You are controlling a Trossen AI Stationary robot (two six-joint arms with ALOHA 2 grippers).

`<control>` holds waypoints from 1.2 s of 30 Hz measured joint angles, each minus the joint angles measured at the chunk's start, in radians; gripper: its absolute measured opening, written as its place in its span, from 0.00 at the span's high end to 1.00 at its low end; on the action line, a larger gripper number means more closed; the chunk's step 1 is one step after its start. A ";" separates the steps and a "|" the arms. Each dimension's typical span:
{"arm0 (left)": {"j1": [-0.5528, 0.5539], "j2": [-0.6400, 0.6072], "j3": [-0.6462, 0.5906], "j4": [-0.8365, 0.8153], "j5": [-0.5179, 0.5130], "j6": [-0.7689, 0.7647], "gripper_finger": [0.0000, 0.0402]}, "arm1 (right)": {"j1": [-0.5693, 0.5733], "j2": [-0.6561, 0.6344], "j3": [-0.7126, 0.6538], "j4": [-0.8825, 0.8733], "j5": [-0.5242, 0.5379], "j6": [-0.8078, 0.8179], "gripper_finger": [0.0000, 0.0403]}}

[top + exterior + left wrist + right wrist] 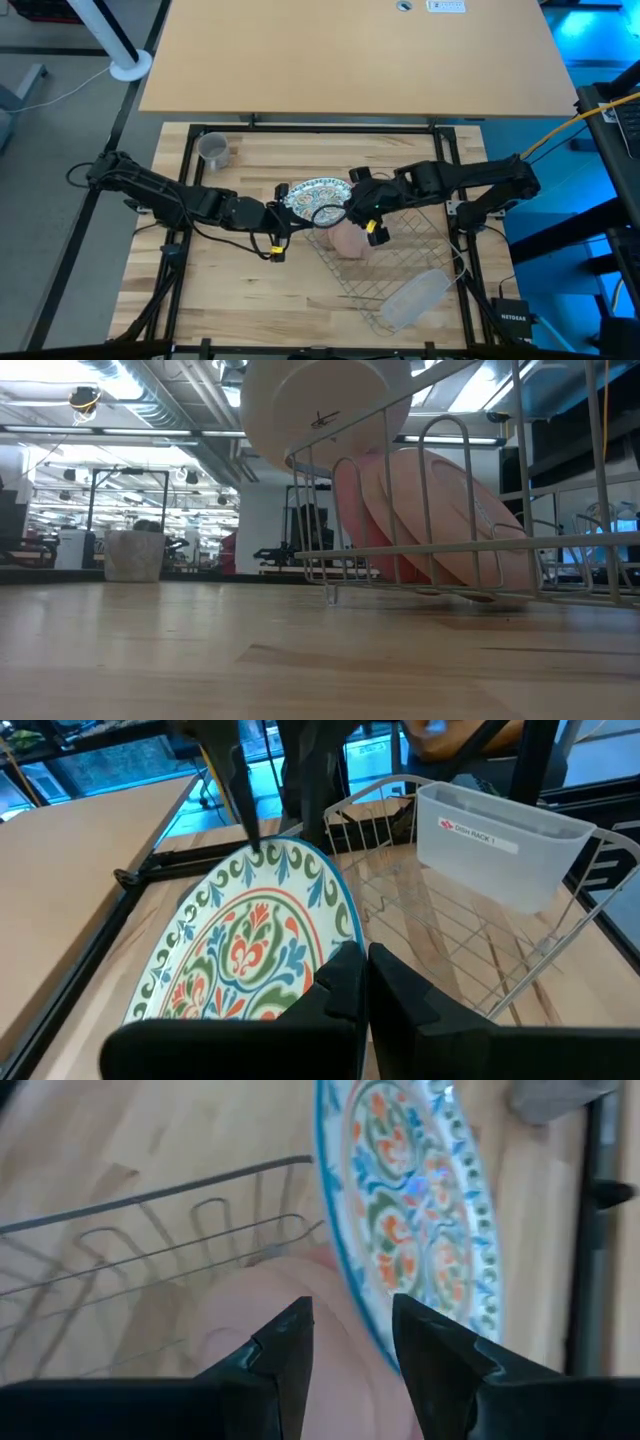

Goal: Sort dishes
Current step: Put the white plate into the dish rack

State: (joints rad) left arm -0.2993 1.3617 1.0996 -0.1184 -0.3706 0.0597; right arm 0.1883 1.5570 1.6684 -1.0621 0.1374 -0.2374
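Fingers of the left tool (365, 982) pinch the patterned plate (318, 196) at its rim, lifted beside the wire rack (400, 270). Right tool (350, 1342) hovers apart, just beside it, above two pink plates (440, 520) racked upright. Grey mug (213, 150) stands well apart.

Patterned plate (318, 196) mid-bench (240, 290) at rack (400, 265) back-left corner, between left gripper (283, 214) and right gripper (352, 207); two pink plates (440, 520) standing in rack, tray (412, 298) at its front, mug (213, 149) back-left.
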 joint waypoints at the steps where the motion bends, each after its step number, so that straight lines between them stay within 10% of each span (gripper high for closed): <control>1: 0.000 0.000 0.000 0.000 0.000 0.000 1.00 | 0.007 0.003 0.000 0.002 0.025 0.000 0.65; 17: 0.000 0.002 0.000 0.000 0.001 -0.002 1.00 | 0.014 0.121 0.000 0.027 0.117 -0.004 0.65; 27: 0.000 -0.003 0.000 0.009 -0.013 -0.001 1.00 | 0.017 0.135 0.002 0.031 0.175 -0.057 0.92; 36: 0.000 -0.012 0.000 0.003 -0.013 0.025 1.00 | 0.017 0.138 -0.001 0.027 0.140 -0.054 0.94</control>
State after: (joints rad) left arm -0.2993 1.3494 1.0995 -0.1158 -0.3839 0.0842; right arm 0.2054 1.6955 1.6676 -1.0354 0.2775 -0.2916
